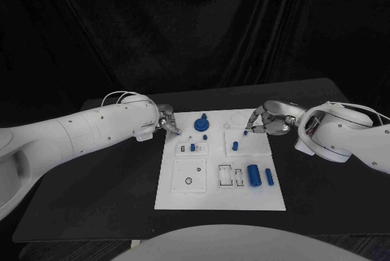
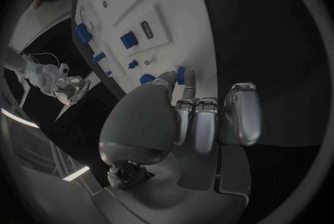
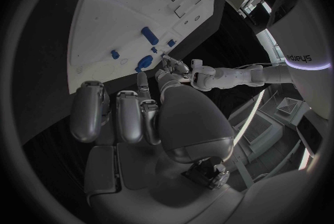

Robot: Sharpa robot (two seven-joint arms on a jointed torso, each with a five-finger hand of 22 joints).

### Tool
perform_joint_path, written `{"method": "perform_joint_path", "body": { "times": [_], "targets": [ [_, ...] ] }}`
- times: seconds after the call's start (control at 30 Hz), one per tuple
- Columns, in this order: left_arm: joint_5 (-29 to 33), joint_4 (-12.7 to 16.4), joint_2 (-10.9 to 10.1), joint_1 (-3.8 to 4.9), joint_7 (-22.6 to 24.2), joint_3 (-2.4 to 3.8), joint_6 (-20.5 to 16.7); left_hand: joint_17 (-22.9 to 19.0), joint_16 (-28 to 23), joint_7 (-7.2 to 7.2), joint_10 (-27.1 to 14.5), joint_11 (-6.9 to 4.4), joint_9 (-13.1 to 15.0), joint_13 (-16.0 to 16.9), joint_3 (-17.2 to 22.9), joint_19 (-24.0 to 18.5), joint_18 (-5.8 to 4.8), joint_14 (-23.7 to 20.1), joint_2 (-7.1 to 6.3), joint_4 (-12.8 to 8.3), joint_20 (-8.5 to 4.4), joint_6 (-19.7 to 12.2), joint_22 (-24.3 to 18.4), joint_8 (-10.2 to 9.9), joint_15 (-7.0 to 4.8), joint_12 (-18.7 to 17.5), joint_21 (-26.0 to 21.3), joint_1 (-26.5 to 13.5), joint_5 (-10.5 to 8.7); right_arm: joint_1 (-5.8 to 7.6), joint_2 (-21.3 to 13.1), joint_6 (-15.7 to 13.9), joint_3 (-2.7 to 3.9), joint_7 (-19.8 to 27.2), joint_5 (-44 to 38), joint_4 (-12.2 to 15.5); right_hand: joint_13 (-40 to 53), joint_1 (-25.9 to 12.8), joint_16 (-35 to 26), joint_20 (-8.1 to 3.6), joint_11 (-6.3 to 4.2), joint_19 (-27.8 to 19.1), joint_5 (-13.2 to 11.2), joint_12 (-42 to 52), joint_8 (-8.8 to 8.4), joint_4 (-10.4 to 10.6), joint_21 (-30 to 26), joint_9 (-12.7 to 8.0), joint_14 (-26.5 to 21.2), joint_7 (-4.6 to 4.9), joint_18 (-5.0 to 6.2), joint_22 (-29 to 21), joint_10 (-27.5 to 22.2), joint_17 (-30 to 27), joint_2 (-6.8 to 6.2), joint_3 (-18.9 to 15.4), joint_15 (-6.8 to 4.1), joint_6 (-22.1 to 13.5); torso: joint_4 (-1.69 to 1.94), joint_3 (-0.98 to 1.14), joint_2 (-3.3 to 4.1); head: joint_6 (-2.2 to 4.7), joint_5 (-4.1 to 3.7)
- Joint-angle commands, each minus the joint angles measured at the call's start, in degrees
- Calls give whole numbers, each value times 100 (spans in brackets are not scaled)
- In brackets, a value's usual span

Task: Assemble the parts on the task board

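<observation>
The white task board (image 1: 211, 196) lies mid-table. On it are a blue round gear-like part (image 1: 202, 124), small blue pegs (image 1: 235, 145), and a blue cylinder (image 1: 254, 174) beside a slim blue bar (image 1: 270, 176). My left hand (image 1: 168, 123) is at the board's far left corner. In the left wrist view it pinches a small blue part (image 2: 181, 75) over the board (image 2: 167, 6). My right hand (image 1: 264, 123) hovers at the far right corner with its fingers (image 3: 128, 115) curled in and nothing visible in them. The gear-like part (image 3: 145, 61) lies between my two hands.
The board has several rectangular recesses (image 1: 230, 175) and a round hole (image 1: 189, 181) in its near half. Bare black table (image 1: 97, 204) surrounds the board, with black curtains behind it. Both forearms reach in from the sides over the far half.
</observation>
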Motion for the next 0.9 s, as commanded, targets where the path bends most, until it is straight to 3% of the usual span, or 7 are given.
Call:
{"method": "perform_joint_path", "body": {
  "times": [0.03,0.2,0.3,0.4,0.63,0.73,0.9],
  "targets": [
    [-14,29,-23,-12,126,3,-110,1509,38,-40,435,23,65,1392,538,9,-63,607,-220,-57,-21,59,1067,21,-42,18,-14,-140,146,-19,-2,22,4,-94,-5,-3,1440,58,-39,-29,-26,79,33,-17,-40,-6,-21,-7,275,15,-12,987,559,-4,8,29,-42,43,-3,0,-5,1,-3],
    [89,133,-125,-10,84,3,-144,1509,38,-41,434,11,211,1386,1297,22,-66,607,-511,-209,-28,89,1070,74,-49,11,0,-409,148,-29,-8,45,4,-108,-5,-5,1434,81,-44,-30,-28,76,35,-20,-44,-25,-30,-7,274,13,-11,985,556,-11,18,51,-44,53,-2,-3,-6,1,5],
    [453,289,-255,3,-47,3,-110,1509,38,-37,420,12,241,1370,1492,20,-65,607,-571,-269,-28,81,1069,72,-48,-9,-5,-493,147,-34,-18,52,4,-119,-5,-1,1433,91,-53,-31,-29,73,35,-21,-47,-32,-38,-7,271,12,-9,983,555,-27,22,60,-45,56,-2,-2,-3,1,-13],
    [949,523,-428,50,-248,4,-53,1509,38,-31,404,15,252,1350,1570,10,-61,607,-601,-289,-28,70,1063,64,-47,-32,-23,-564,147,-37,-32,52,4,-127,-5,5,1424,101,-54,-31,-30,72,37,-25,-49,-41,-41,-7,270,11,-8,982,551,-28,24,69,-45,58,-2,-4,-2,1,-21],
    [1606,1269,-853,270,-928,4,97,1509,38,-20,347,24,252,1284,1658,-43,-40,607,-612,-298,-24,48,1033,31,-42,-110,-113,-750,123,-40,-45,54,4,-141,-5,12,1419,110,-57,-31,-30,70,38,-28,-51,-49,-47,-7,270,11,-7,980,547,-32,25,75,-46,60,-2,-3,-2,1,11],
    [1623,1574,-979,319,-1145,3,-5,1509,38,-13,326,31,246,1259,1676,-69,-31,607,-582,-305,-21,42,1019,10,-37,-140,-159,-840,117,-41,-36,42,4,-142,-5,13,1407,118,-64,-32,-31,69,39,-33,-52,-57,-48,-7,267,10,-7,980,541,-42,25,82,-46,63,-5,-1,-8,1,27],
    [1369,1982,-1126,344,-1347,1,-282,1509,38,-1,278,46,251,1206,1627,-135,-8,607,-521,-300,-11,52,986,0,-24,-204,-267,-967,92,-41,-66,30,4,-147,-5,45,1413,124,-63,-32,-29,68,39,-31,-63,-66,-50,-10,268,15,-7,980,544,-41,13,84,-47,52,-2,-1,-7,1,-10]
  ]
}}
